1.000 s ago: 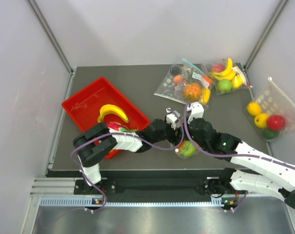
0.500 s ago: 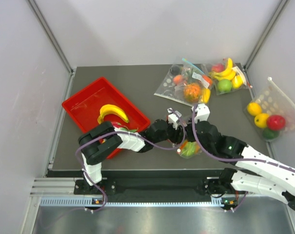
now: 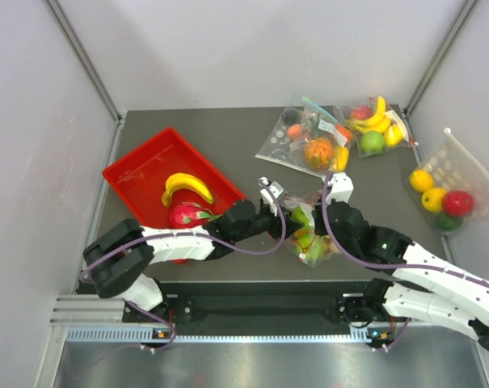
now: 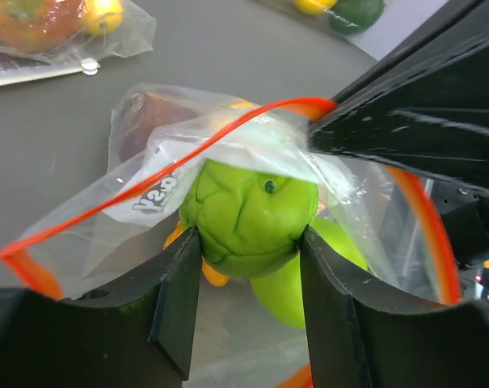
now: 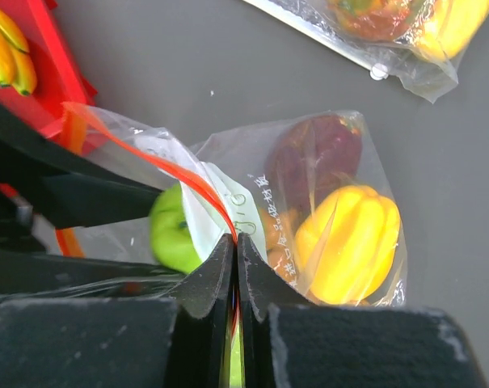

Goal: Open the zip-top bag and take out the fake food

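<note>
The zip-top bag (image 3: 313, 242) lies on the grey tabletop (image 3: 228, 145) between the two end effectors, its mouth gaping. Its orange-red zip strip (image 4: 187, 158) arches up and over the left end effector (image 4: 248, 242), which reaches in through the mouth. The fingers of this end effector pinch a green apple (image 4: 248, 214) from both sides, the apple sitting right at the bag's lip, under the raised plastic.

The right end effector (image 5: 234, 240) has its fingers pressed together on the bag's upper lip, clamping the zip strip and film and holding that lip up. Just beyond its fingertips, deeper in the bag, lie a yellow piece (image 5: 349, 234) and a dark purple piece (image 5: 317, 158), with orange pieces between them.

The step in hand appears to be drawing the first fruit out. The next move likely calls for the left end effector to pull the apple back clear of the lip, without snagging the film, then carry it toward the red tray (image 3: 139, 174) behind it, well apart, while the right keeps the mouth open.
</note>
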You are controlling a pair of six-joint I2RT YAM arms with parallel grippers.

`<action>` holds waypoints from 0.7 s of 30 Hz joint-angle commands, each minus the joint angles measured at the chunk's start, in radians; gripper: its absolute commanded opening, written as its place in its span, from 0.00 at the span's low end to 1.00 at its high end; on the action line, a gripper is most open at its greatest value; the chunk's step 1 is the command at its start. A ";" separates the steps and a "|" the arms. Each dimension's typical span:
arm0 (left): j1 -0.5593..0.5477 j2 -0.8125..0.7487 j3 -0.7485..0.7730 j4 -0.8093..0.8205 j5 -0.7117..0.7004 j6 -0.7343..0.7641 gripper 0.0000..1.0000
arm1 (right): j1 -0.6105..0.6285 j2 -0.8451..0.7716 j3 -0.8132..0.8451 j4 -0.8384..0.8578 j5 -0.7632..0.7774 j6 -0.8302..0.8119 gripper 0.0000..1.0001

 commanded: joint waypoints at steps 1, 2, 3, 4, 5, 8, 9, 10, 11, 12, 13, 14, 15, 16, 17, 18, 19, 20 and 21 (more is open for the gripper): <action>-0.003 -0.092 -0.014 -0.068 0.010 0.006 0.05 | -0.013 0.015 -0.007 -0.004 0.032 0.014 0.00; -0.001 -0.106 -0.021 -0.104 0.008 0.010 0.05 | -0.016 0.015 -0.007 -0.003 0.032 0.015 0.00; -0.003 -0.120 -0.024 -0.124 0.008 0.013 0.05 | -0.016 0.015 -0.007 -0.002 0.032 0.015 0.00; -0.001 -0.147 -0.029 -0.143 0.005 0.020 0.05 | -0.017 0.013 -0.007 -0.002 0.031 0.015 0.00; -0.001 -0.163 -0.032 -0.164 0.004 0.024 0.05 | -0.019 0.012 -0.007 -0.002 0.034 0.013 0.00; -0.001 -0.226 -0.044 -0.259 -0.012 0.040 0.05 | -0.025 0.006 -0.007 -0.002 0.037 0.010 0.00; -0.001 -0.241 -0.046 -0.316 -0.016 0.044 0.05 | -0.030 0.006 -0.007 -0.002 0.035 0.010 0.00; 0.000 -0.276 -0.048 -0.339 -0.021 0.046 0.04 | -0.030 0.003 -0.007 -0.005 0.035 0.007 0.00; -0.001 -0.296 -0.054 -0.358 -0.036 0.047 0.04 | -0.036 -0.002 -0.007 -0.004 0.037 0.007 0.00; -0.001 -0.315 -0.058 -0.379 -0.042 0.046 0.04 | -0.037 -0.004 -0.007 -0.003 0.038 0.004 0.00; -0.001 -0.357 -0.061 -0.410 -0.052 0.047 0.04 | -0.045 -0.007 -0.007 -0.003 0.037 0.002 0.00; 0.000 -0.381 -0.067 -0.430 -0.073 0.047 0.04 | -0.048 -0.008 -0.007 -0.003 0.038 -0.001 0.00; 0.000 -0.426 -0.069 -0.450 -0.082 0.053 0.05 | -0.053 -0.011 -0.007 -0.003 0.037 -0.004 0.00; -0.001 -0.448 -0.067 -0.498 -0.099 0.055 0.05 | -0.054 -0.011 -0.007 -0.003 0.035 -0.005 0.00; -0.001 -0.470 -0.061 -0.523 -0.142 0.058 0.05 | -0.059 -0.011 -0.009 -0.005 0.034 -0.007 0.00; -0.001 -0.509 -0.060 -0.548 -0.162 0.061 0.05 | -0.062 -0.013 -0.009 -0.004 0.032 -0.008 0.00; 0.000 -0.529 -0.060 -0.574 -0.180 0.064 0.05 | -0.063 -0.014 -0.009 -0.003 0.032 -0.010 0.00; 0.002 -0.548 -0.061 -0.615 -0.199 0.067 0.05 | -0.069 -0.017 -0.009 -0.005 0.031 -0.010 0.00; 0.002 -0.586 -0.063 -0.638 -0.248 0.069 0.05 | -0.069 -0.017 -0.011 -0.004 0.029 -0.012 0.00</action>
